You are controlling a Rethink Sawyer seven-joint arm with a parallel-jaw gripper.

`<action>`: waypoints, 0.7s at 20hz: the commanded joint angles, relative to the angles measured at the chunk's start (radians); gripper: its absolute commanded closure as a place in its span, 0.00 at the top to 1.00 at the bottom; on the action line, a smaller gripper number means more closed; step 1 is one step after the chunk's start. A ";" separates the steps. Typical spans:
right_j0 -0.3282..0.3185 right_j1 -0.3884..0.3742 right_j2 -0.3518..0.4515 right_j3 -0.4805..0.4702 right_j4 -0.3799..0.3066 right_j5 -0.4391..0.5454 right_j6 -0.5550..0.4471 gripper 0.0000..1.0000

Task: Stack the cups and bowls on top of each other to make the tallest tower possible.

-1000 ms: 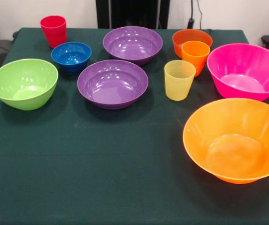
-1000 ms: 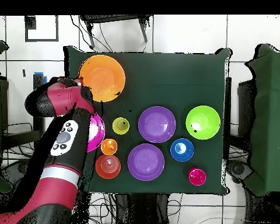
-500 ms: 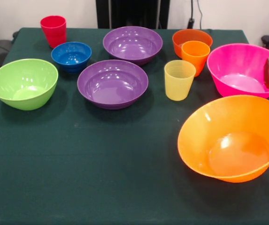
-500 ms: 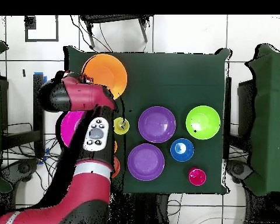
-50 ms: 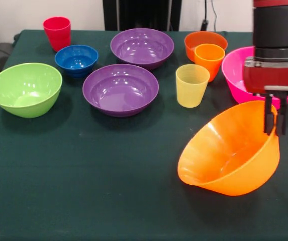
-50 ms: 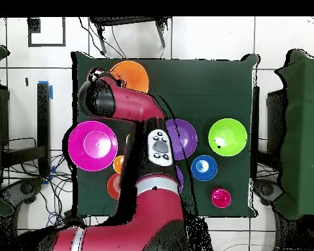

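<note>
lower right of front view: large orange bowl (image 5: 229, 155) tipped, mouth facing left and up, low edge on bench (image 5: 83, 175), empty. pinched at its raised right rim by pincer (image 5: 276, 116). pink bowl (image 5: 236, 70) behind, empty.

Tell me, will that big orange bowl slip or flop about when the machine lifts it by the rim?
The large orange bowl looks stiff: tilted steeply, it holds its round shape. Its glossy plastic may be slippery, and the gripper pinches only one edge of the rim, so it could swing or slide out. It is probably light for its size.
</note>
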 commanded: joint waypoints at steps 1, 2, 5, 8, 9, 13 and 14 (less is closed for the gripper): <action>-0.089 -0.031 0.271 0.155 -0.072 -0.002 -0.011 0.00; -0.101 -0.034 0.286 0.158 -0.072 0.002 -0.008 0.00; -0.132 -0.043 0.323 0.164 -0.072 0.015 -0.003 0.00; -0.167 -0.052 0.364 0.177 -0.075 0.026 -0.009 0.00; -0.183 -0.054 0.386 0.186 -0.078 0.026 -0.014 0.00; -0.214 -0.073 0.430 0.209 -0.079 0.037 -0.013 0.00; -0.224 -0.076 0.448 0.217 -0.079 0.038 -0.013 0.00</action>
